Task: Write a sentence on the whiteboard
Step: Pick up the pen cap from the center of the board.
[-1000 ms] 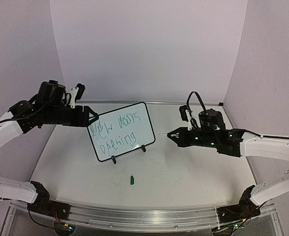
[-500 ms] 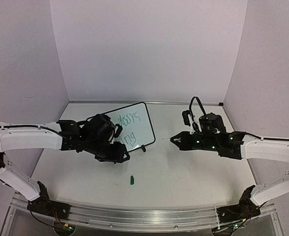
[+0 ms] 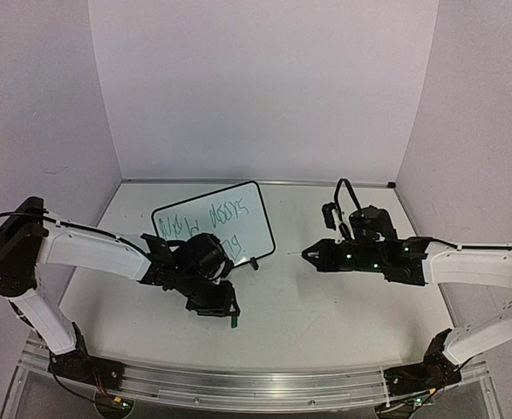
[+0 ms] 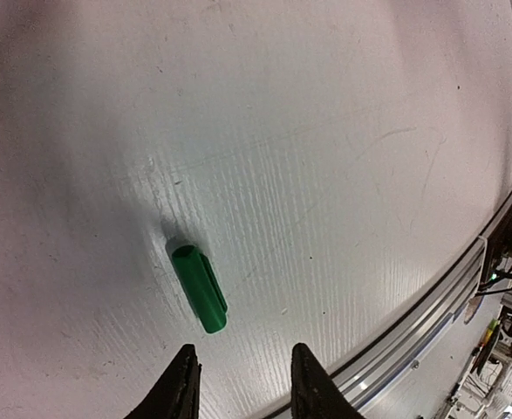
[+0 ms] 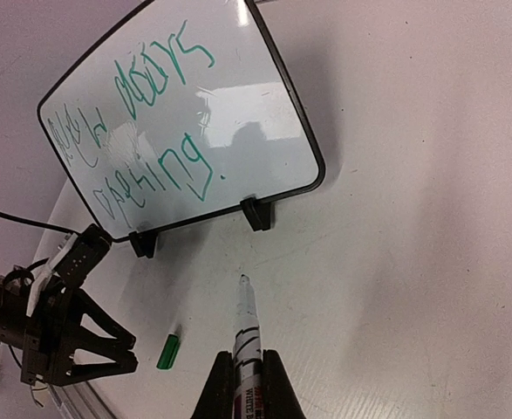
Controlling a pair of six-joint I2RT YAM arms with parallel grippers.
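Green cap [image 4: 199, 288] lies flat on the white table [image 3: 325, 314], just in from the aluminium rail [image 3: 256, 380]; white marker [image 5: 247, 336] sits farther from that rail.

Whiteboard [image 3: 242, 227] stands on table [image 3: 325, 305], left of centre, toward the back. Sentence [image 5: 155, 131] sits on its face in two lines. Cap [image 4: 199, 288] lies on table in front of board, nearer the front rail. Left gripper [image 4: 242, 371] hangs over cap, which lies just ahead of its fingertips, not between them. Right gripper [image 3: 312, 254] is right of board, apart from it. Its marker [image 5: 246, 336] points toward board's lower edge, tip clear of it.
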